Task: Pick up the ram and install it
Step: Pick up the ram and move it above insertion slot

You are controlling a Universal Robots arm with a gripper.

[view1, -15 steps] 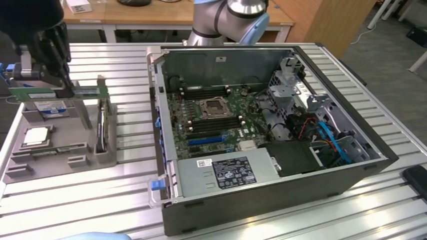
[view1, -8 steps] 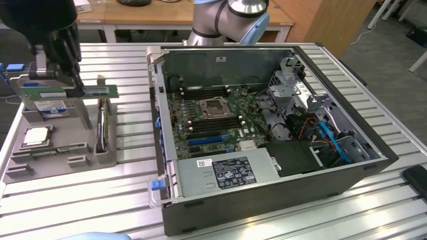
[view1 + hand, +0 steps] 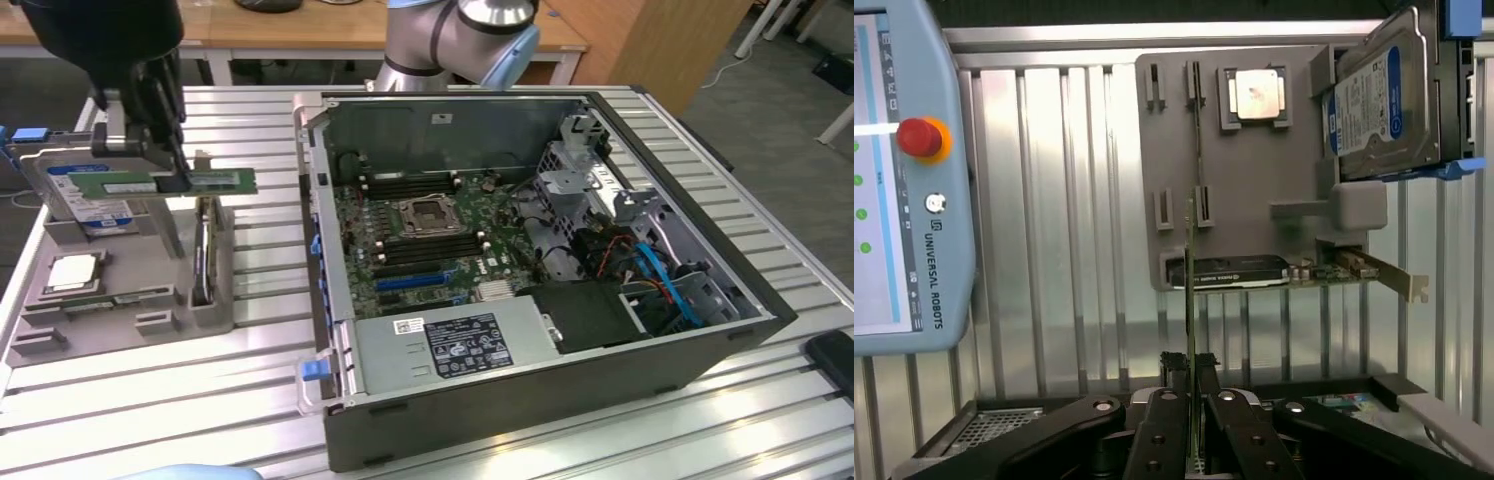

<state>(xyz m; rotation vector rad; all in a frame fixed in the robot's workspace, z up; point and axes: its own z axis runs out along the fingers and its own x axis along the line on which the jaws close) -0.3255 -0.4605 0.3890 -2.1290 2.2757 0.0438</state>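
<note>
Gripper [image 3: 171, 180] clamped on the ram [image 3: 224, 181], above grey parts tray [image 3: 114, 322], beside computer case [image 3: 534, 400]

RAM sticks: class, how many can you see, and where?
2. One ram is held by the gripper, above the grey parts holder beside the open computer case; another stands in the holder's slots. Any seated in the motherboard may be hidden.

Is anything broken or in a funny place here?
Nothing looks broken or spilled. The only thing off its spot is the ram, held level in the gripper's jaws above the tray.
</note>
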